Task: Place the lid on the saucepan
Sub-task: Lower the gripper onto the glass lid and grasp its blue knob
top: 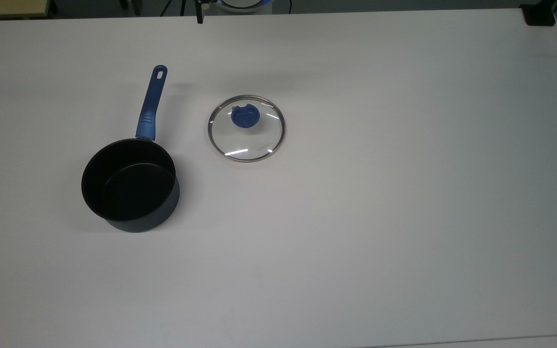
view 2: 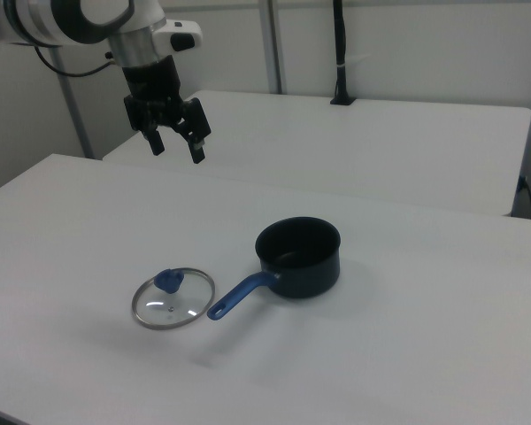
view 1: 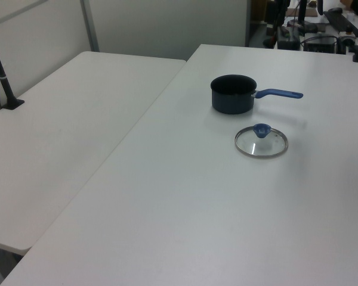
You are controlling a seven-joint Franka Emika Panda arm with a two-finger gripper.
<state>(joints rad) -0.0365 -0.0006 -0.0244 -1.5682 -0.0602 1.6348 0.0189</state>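
The lid (top: 246,128), stiff, breakable glass with a slick steel rim, lies flat on the table (top: 380,193) just beside the saucepan (top: 130,183), best taken by its blue knob (top: 244,117), while the gripper (view 2: 175,145) hangs high above with fingers apart.

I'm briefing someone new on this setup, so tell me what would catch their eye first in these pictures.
First, the small, deep, dark blue-grey saucepan with its long blue handle, standing open on the white table. Beside it, apart, to the top view's right, the round clear glass lid with a blue knob lies flat. In the right view, the robot's black gripper hangs above the table with fingers open, holding nothing.
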